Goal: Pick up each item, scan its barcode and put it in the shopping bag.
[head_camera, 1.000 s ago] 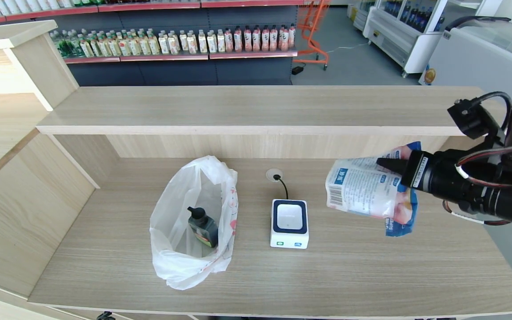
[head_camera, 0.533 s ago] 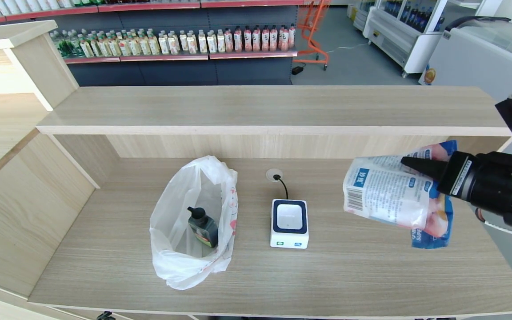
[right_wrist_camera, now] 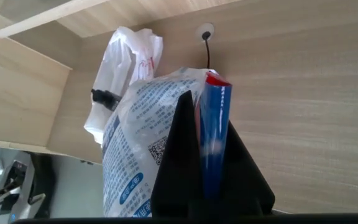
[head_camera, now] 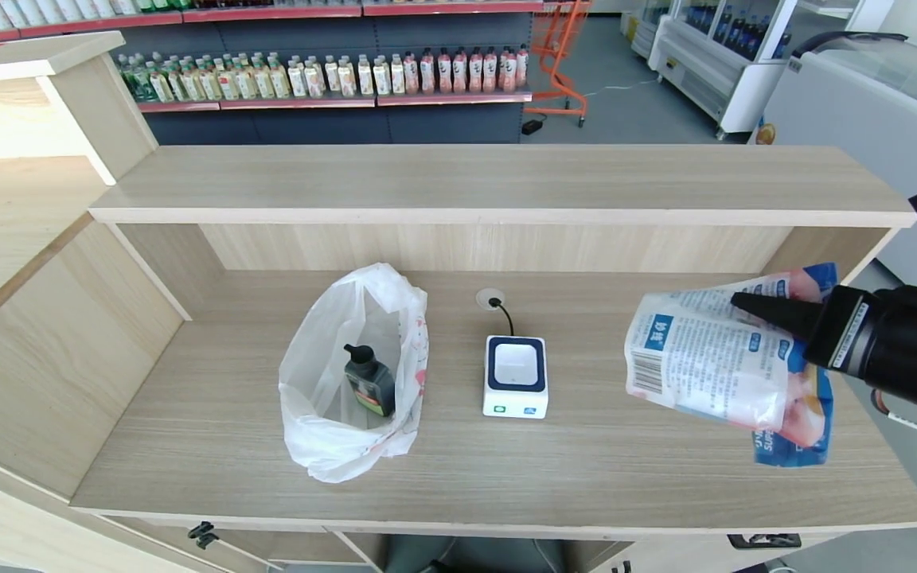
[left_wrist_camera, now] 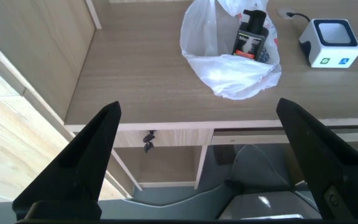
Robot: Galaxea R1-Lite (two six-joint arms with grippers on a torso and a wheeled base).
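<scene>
White-and-blue plastic pouch (head_camera: 713, 366), gripped by right pincer (head_camera: 745, 306), apparently awaits scanning; next, barcode (head_camera: 648, 372) down over white square scanner (head_camera: 515, 374).

I am getting bright, even light over the worktop (head_camera: 586, 469); the shopping bag (head_camera: 323, 454) is casting only a faint, soft shadow. The head view is slightly bowing the worktop's near edge between its corners. The left tool (left_wrist_camera: 199, 107) and right tool (right_wrist_camera: 207, 112) are reading as flat black shapes, the right against the pale packet (right_wrist_camera: 129, 149).
</scene>
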